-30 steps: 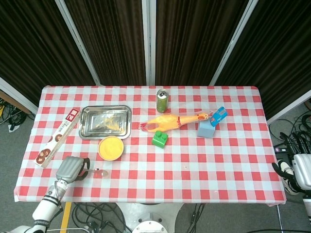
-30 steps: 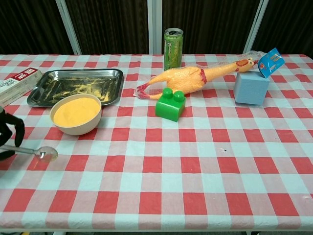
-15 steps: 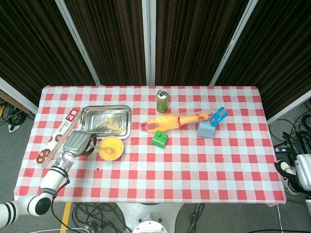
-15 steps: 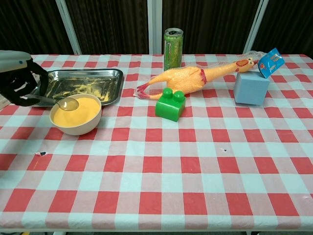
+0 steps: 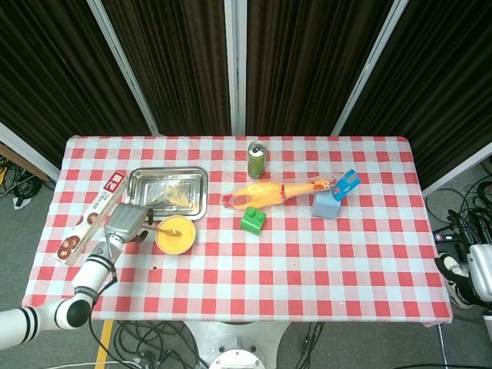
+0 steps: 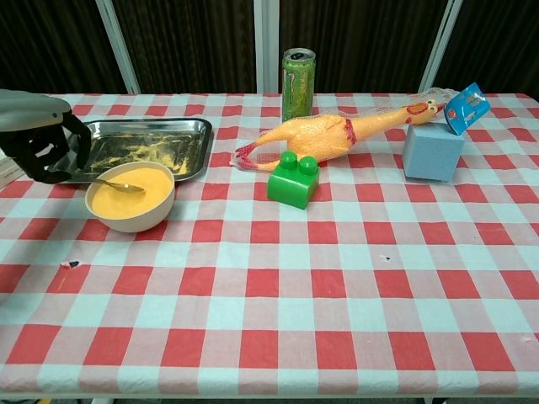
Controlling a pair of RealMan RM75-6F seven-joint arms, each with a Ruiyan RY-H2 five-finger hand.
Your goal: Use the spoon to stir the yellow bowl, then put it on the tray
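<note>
The yellow bowl [image 6: 131, 198] [image 5: 174, 234] stands in front of the metal tray [image 6: 139, 144] [image 5: 167, 191], filled with yellow stuff. My left hand [image 6: 40, 135] [image 5: 124, 223] hovers just left of the bowl and grips the handle of the spoon [image 6: 116, 184] [image 5: 163, 229]. The spoon's head lies in the bowl's yellow contents. My right hand [image 5: 469, 273] hangs off the table's right edge, too cut off at the frame border to read its fingers.
A green can [image 6: 297, 83], a rubber chicken [image 6: 333, 135], a green brick [image 6: 295, 178] and a blue block [image 6: 432, 150] with a blue card on it fill the middle and right. A long box [image 5: 91, 217] lies left of the tray.
My left hand lifted the spoon from the table's front left edge up to the bowl, then lowered the spoon's head into the yellow contents. The right hand stayed put.
</note>
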